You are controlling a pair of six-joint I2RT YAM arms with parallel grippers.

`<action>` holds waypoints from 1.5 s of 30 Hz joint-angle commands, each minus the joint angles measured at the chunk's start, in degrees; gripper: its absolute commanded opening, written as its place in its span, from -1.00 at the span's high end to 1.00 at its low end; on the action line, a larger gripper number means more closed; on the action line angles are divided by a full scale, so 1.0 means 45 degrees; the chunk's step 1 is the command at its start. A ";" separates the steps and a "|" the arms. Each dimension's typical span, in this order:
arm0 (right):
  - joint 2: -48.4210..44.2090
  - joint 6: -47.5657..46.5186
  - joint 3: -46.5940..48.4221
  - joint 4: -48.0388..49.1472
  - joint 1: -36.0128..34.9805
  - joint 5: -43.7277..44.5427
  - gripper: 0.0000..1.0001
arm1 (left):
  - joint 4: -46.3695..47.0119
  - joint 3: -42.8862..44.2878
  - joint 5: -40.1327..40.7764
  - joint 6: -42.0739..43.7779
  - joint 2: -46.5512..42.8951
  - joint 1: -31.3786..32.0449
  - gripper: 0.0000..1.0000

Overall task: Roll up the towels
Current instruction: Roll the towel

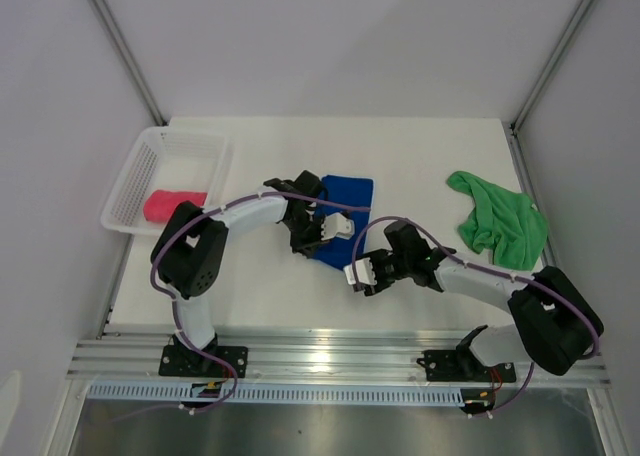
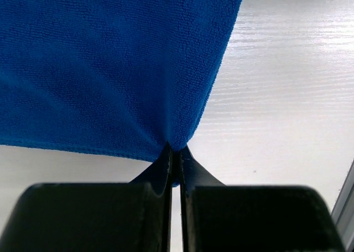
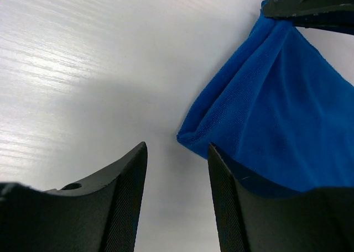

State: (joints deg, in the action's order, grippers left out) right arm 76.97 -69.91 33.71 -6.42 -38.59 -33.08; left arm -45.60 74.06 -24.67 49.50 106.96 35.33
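A royal blue towel (image 1: 348, 198) lies mid-table, its near edge lifted. My left gripper (image 1: 312, 242) is shut on that towel's near corner (image 2: 176, 150), and the cloth (image 2: 110, 64) spreads away from the pinch. My right gripper (image 1: 354, 276) hovers open just in front of the towel. In the right wrist view a folded corner of the blue towel (image 3: 276, 125) sits just ahead of the right finger (image 3: 221, 174), and nothing is between the fingers (image 3: 177, 147). A green towel (image 1: 500, 216) lies crumpled at the right. A pink-red towel (image 1: 172, 204) lies rolled in the basket.
A white mesh basket (image 1: 190, 141) stands at the table's far left. The left arm's dark finger (image 3: 310, 6) shows at the top right of the right wrist view. Grey walls close in the table on three sides.
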 commanded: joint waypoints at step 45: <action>-0.1284 0.4358 0.0868 -0.2014 -0.1034 -0.1300 1.00 | -0.2347 -0.1945 -0.2075 -0.1195 -0.1656 -0.0117 0.77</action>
State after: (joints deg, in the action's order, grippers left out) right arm 73.38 -56.86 38.26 -12.05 -43.40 -34.11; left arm -52.49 67.59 -31.42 44.51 104.05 35.27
